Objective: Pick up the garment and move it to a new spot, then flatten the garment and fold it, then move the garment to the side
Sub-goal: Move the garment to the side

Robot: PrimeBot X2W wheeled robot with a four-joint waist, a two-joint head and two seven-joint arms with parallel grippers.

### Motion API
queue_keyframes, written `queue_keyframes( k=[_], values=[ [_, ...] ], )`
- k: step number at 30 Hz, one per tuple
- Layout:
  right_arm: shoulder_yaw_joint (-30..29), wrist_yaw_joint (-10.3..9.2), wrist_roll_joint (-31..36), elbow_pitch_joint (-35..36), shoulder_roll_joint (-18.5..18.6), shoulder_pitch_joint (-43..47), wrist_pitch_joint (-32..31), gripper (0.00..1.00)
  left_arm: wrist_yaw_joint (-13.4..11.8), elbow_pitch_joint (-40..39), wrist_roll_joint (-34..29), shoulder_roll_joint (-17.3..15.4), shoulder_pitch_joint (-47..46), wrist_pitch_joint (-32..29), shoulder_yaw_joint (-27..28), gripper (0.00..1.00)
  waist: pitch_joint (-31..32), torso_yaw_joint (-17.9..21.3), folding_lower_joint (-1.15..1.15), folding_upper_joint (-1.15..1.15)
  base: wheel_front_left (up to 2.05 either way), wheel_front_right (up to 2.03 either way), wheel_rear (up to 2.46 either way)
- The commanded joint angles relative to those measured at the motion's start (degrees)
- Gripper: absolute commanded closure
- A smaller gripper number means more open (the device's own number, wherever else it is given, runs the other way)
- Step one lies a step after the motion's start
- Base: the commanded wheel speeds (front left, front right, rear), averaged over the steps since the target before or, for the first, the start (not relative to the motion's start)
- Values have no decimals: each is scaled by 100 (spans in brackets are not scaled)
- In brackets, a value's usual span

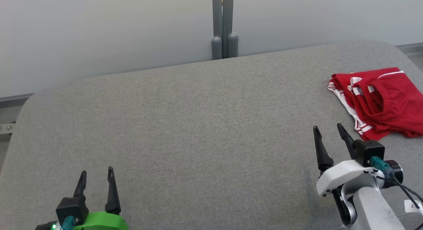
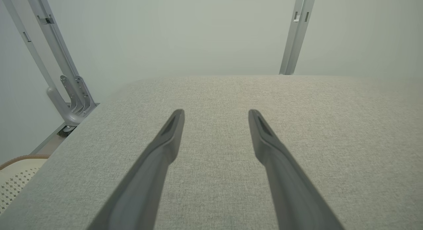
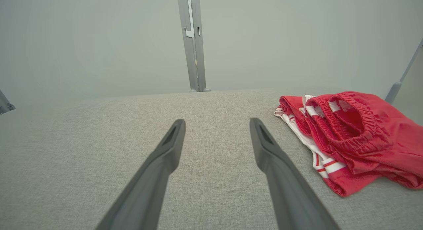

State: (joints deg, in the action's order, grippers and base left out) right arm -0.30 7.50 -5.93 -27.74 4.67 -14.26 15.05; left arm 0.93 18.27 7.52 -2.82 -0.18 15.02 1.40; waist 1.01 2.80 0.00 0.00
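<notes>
Garment [image 1: 386, 101] is spotted at 1 o'clock off the right gripper [image 1: 327, 126], far from the left gripper [image 1: 96, 170]; both are seen released.

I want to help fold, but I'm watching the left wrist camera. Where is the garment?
Observer: The red garment lies at the far right of the table, as the head view shows.
Operator: Is it flat?
Observer: No, it's bunched up, with white stripes along one edge and the waistband gaping open.
Operator: Is anything holding it?
Observer: No. The right gripper is near it but apart, its fingers open.
</notes>
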Motion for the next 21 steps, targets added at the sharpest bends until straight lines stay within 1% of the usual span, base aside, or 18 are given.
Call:
queue_keyframes(
  k=[1, 8, 16, 21],
  values=[
    [-14, -4, 36, 44, -24, 99, 11, 0, -6, -17, 15, -20, 99, 16, 39, 0, 37, -26, 0, 0, 0, 0, 0],
    [62, -4, 116, 86, -110, 270, 11, 0, -41, -29, 48, -20, 188, 16, 192, 0, 108, -71, 0, 0, 0, 0, 0],
    [186, -4, 181, -73, -119, 205, 11, 0, 1, 25, 23, -21, 197, 16, 267, 0, 172, -52, 0, 0, 0, 0, 0],
    [146, -4, 204, -117, -132, 163, 11, 0, 50, 68, 7, -21, 183, 16, 282, 0, 185, -31, 0, 0, 0, 0, 0]
  ],
)
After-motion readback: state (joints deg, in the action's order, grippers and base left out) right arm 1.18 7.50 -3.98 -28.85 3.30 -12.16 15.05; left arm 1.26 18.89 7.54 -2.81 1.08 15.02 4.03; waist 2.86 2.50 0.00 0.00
